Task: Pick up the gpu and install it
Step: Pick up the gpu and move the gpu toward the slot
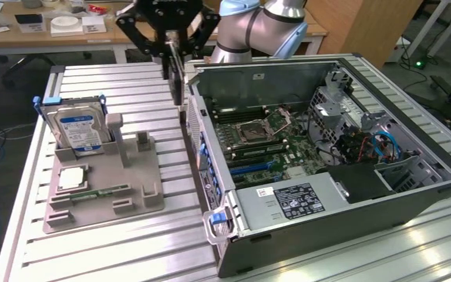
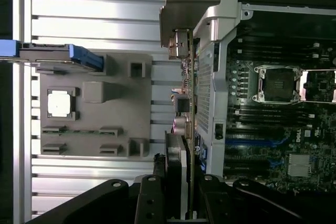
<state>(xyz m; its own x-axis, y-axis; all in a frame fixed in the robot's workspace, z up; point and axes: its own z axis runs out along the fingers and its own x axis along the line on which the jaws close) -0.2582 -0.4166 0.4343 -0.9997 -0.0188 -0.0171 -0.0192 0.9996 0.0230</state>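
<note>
The gpu (image 1: 177, 79) hangs on edge as a thin dark card, high above the table between the grey parts holder and the open computer case (image 1: 413, 194). My gripper (image 1: 172, 46) is shut on its upper end. In the wrist view the gpu (image 2: 182, 103) runs edge-on away from my gripper (image 2: 178, 187), with its pale metal bracket (image 2: 184, 3) at the far end. It lies alongside the case's side wall (image 2: 207, 87), just outside it. The motherboard (image 1: 265, 138) with its slots lies open inside the case.
The grey parts holder (image 1: 108, 176) on the slatted table carries a silver hard drive with a blue label (image 1: 80, 126), a processor chip (image 1: 70, 177) and a green memory stick (image 1: 100, 192). Inside the case are a power supply (image 1: 292, 200) and cables (image 1: 378, 144). Desks stand behind.
</note>
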